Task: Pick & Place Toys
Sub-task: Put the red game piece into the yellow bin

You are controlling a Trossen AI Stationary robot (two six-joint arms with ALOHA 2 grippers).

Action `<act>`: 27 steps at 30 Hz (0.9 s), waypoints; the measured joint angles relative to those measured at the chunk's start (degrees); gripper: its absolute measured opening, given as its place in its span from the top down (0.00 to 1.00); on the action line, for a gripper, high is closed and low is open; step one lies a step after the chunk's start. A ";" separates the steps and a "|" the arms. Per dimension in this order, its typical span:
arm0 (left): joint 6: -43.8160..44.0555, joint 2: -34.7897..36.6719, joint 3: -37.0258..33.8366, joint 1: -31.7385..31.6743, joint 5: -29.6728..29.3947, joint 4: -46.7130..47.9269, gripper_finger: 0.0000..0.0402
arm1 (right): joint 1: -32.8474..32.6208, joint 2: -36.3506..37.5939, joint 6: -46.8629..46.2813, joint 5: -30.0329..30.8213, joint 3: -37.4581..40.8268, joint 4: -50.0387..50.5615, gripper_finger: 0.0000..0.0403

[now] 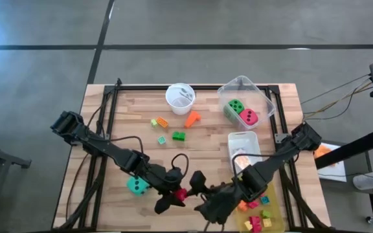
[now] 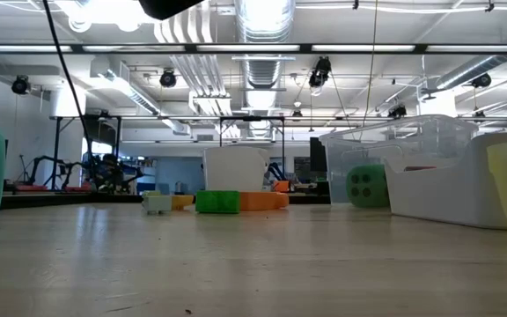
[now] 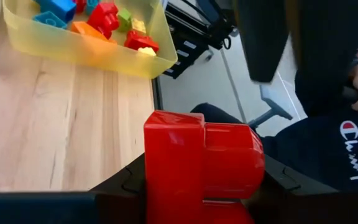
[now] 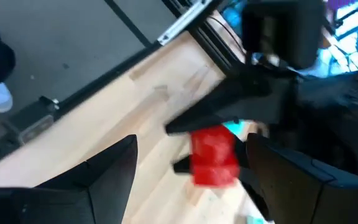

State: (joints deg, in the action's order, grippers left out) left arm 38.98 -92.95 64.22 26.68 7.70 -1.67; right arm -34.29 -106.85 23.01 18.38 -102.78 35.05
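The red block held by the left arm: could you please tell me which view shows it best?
The left wrist view: the red block fills the picture, clamped in the left tool. The right wrist view shows it blurred, the high view only as a speck, and the low view not at all.

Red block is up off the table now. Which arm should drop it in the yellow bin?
Probably left: the left gripper already clamps the red block. The right gripper is open and empty, though nearer the yellow bin.

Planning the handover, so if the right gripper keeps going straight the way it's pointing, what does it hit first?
Most likely the red block held by the left gripper; it sits straight ahead between the right gripper's open fingers, though depth is unclear.
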 joint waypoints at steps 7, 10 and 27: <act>-2.88 0.00 1.59 -0.02 0.60 -0.22 0.58 | 0.33 -0.04 1.52 -0.22 1.96 -4.38 0.27; -3.17 0.00 1.88 -0.02 0.96 -0.50 0.58 | 0.66 -0.06 1.83 -0.42 1.96 -4.44 0.27; -4.67 0.00 1.95 -0.02 3.50 -4.72 0.58 | 1.96 -0.10 1.62 -1.19 2.75 -7.41 0.34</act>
State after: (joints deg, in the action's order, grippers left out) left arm 34.31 -92.95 66.17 26.65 11.21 -6.39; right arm -32.34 -106.96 24.63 17.18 -100.03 27.64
